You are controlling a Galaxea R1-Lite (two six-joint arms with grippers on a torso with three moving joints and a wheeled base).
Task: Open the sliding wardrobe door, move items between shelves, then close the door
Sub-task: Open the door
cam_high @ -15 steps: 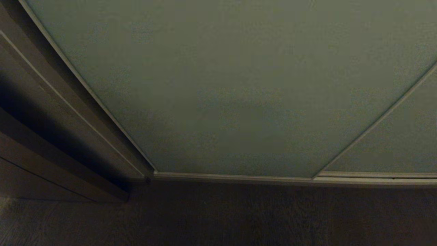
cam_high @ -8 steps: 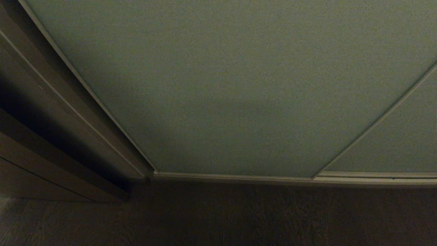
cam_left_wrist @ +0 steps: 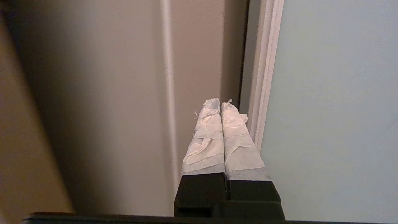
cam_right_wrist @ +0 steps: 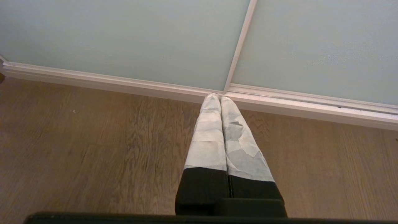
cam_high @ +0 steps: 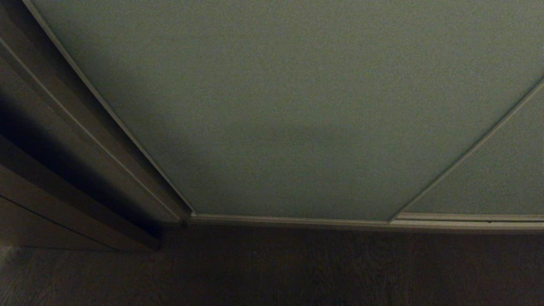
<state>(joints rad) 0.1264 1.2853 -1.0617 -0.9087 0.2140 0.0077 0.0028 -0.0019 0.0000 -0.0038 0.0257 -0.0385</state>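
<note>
Left wrist view: left gripper with taped jaws clenched empty, just beside upright cream frame edge of matte pale grey-green sliding wardrobe door; nearer than right gripper.

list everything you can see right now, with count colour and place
sliding wardrobe door: two alike, pale grey-green panels with cream frame edges, filling the head view; the second to the right, both shut
bottom track: one, cream, along the foot of the doors
side wall panel: one, beige-brown, left of the doors
floor: brown wood-grain, in front of the doors
left gripper: one, black with white wrapped fingers, shut, close to the left door's cream edge
right gripper: one, same look, shut, pointing down toward the floor by the track
</note>
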